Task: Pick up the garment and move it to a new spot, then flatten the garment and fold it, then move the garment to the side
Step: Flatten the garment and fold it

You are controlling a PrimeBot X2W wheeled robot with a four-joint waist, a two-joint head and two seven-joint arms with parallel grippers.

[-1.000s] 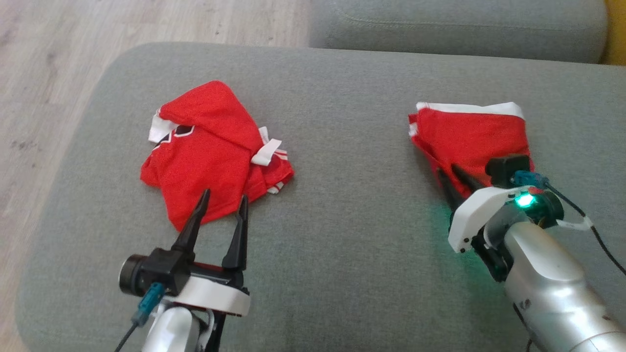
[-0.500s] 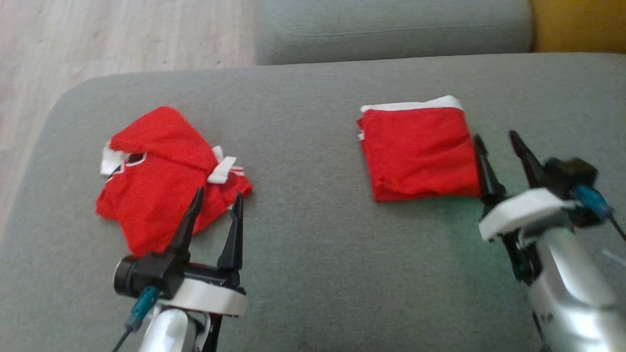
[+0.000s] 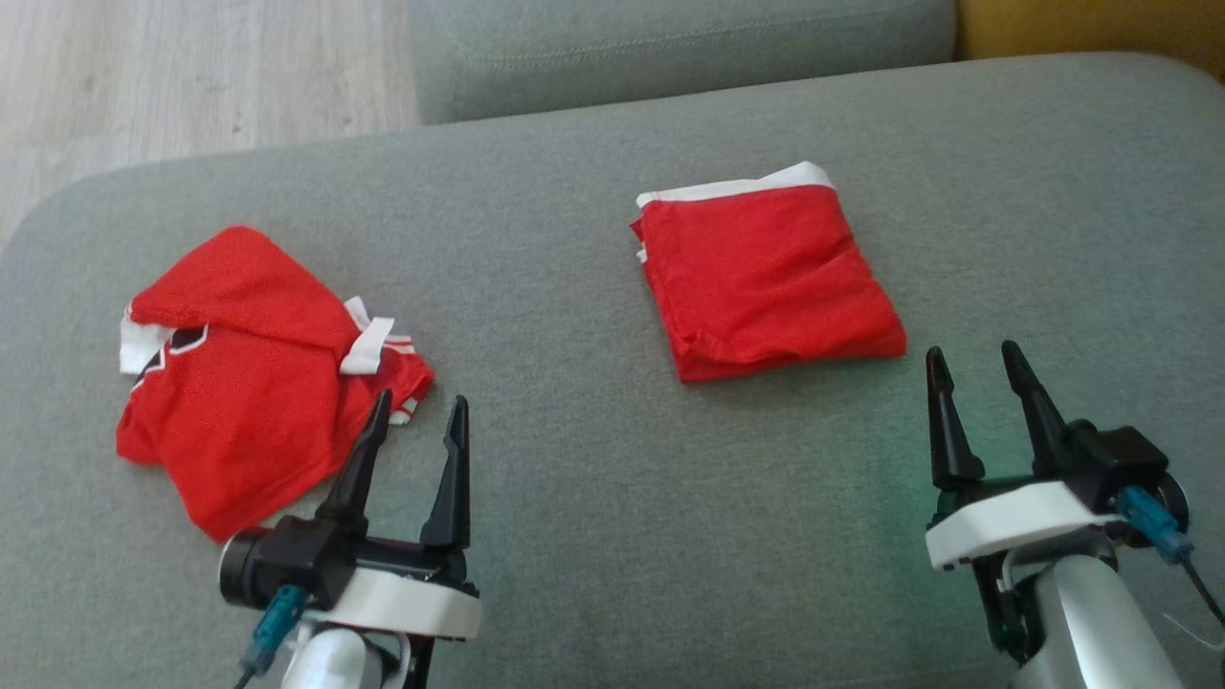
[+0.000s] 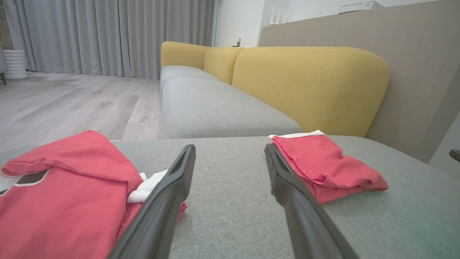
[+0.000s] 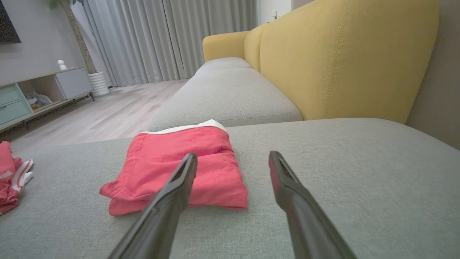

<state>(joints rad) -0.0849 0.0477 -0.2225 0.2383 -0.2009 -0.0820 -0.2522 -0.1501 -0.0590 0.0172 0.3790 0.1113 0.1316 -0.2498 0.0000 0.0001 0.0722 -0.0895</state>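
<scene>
Lying folded on cushion (image 3: 593,478): garment (image 3: 766,273), right tool (image 3: 971,351) spread nearby.

The left gripper (image 3: 421,397) had two long, tapering black fingers on a black block, backed by a curved white plastic collar (image 3: 402,603). A round black camera barrel (image 3: 237,574) and a teal cable connector (image 3: 280,610) sat beside it. The right gripper (image 3: 971,349) looked alike, above a silvery-grey metal forearm (image 3: 1081,617).
</scene>
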